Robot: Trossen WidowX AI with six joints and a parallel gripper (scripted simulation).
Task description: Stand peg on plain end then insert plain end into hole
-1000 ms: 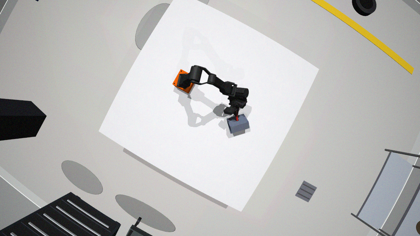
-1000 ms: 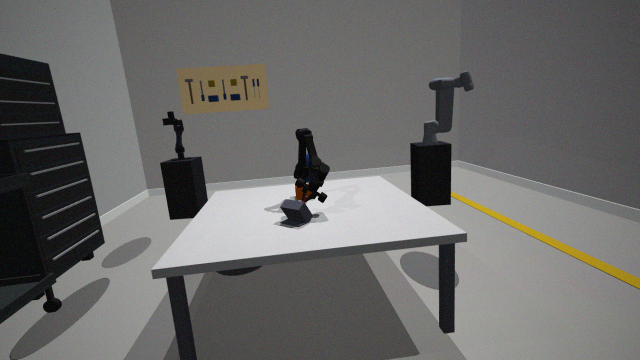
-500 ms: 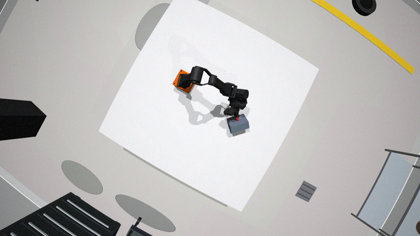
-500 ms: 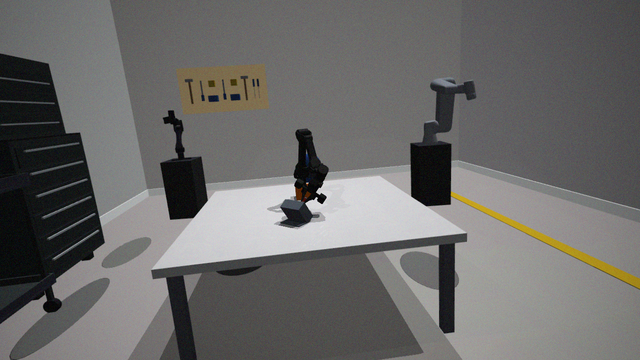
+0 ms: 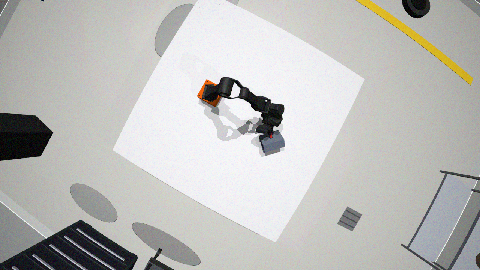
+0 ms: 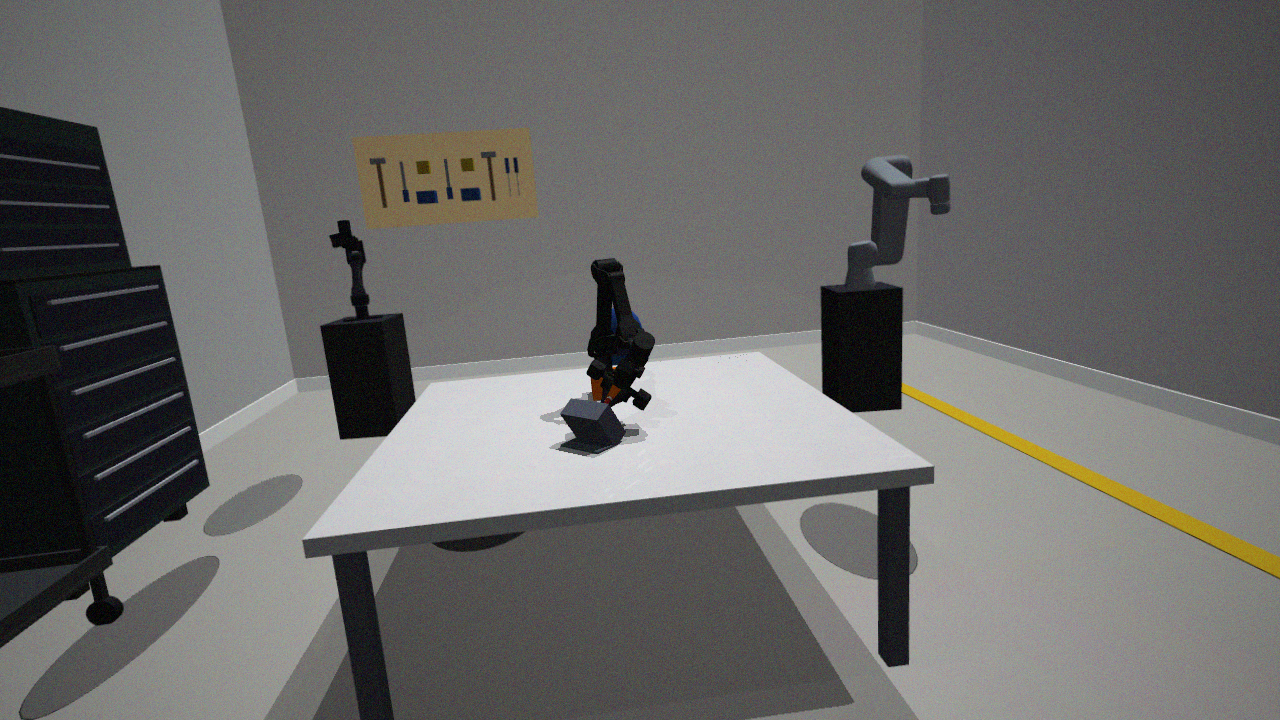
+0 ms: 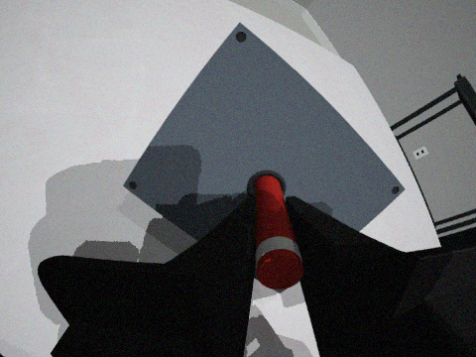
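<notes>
The red peg (image 7: 274, 213) (image 5: 271, 136) is held between the fingers of my gripper (image 7: 270, 206), which is shut on it. Its banded end, with a pale band, points back toward the wrist camera. Its plain end is at the mouth of the hole (image 7: 252, 184), with the dark rim showing around it; how deep it sits is hidden. The blue-grey sloped panel (image 7: 248, 114) (image 5: 275, 144) (image 6: 588, 420) stands on the white table (image 5: 188, 161) (image 6: 716, 447) in front of the fingertips.
The orange arm base (image 5: 215, 101) stands on the table up and left of the panel in the top view. Dark screw heads mark the panel's corners. A drawer cabinet (image 6: 134, 394) and two black pedestals (image 6: 366, 376) (image 6: 861, 349) stand on the floor away from the table.
</notes>
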